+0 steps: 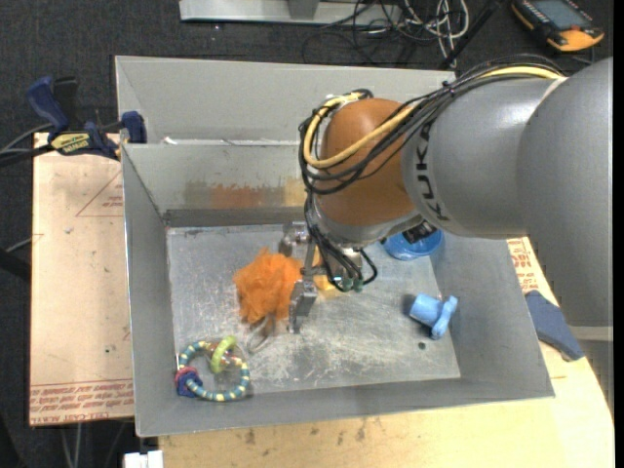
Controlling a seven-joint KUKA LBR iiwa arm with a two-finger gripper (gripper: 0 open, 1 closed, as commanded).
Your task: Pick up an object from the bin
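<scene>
Dark carpet (68, 27) lies around a grey metal bin (146, 291), with loose cables (439, 3) trailing across the top of the frame. The bin's floor is scratched bare metal, and only a few things lie on it.

The grey arm (507, 154) comes in from the right and covers the upper right of the bin. Its wrist carries a rounded orange cover (356, 164) looped with yellow and black leads. Below that, the gripper (295, 310) points down at the middle of the bin floor, right against the right edge of a fluffy orange tuft (263, 283) lying just left of centre. It seems to touch the tuft, but the wrist shades that spot, and I cannot tell whether the pincer is spread or pressed together.

A small light-blue plastic piece (432, 313) lies well apart to the right. A round blue thing (414, 245) shows partly from under the arm near the right wall. In the lower left corner lies a ring toy (213, 369) striped in many colours.
</scene>
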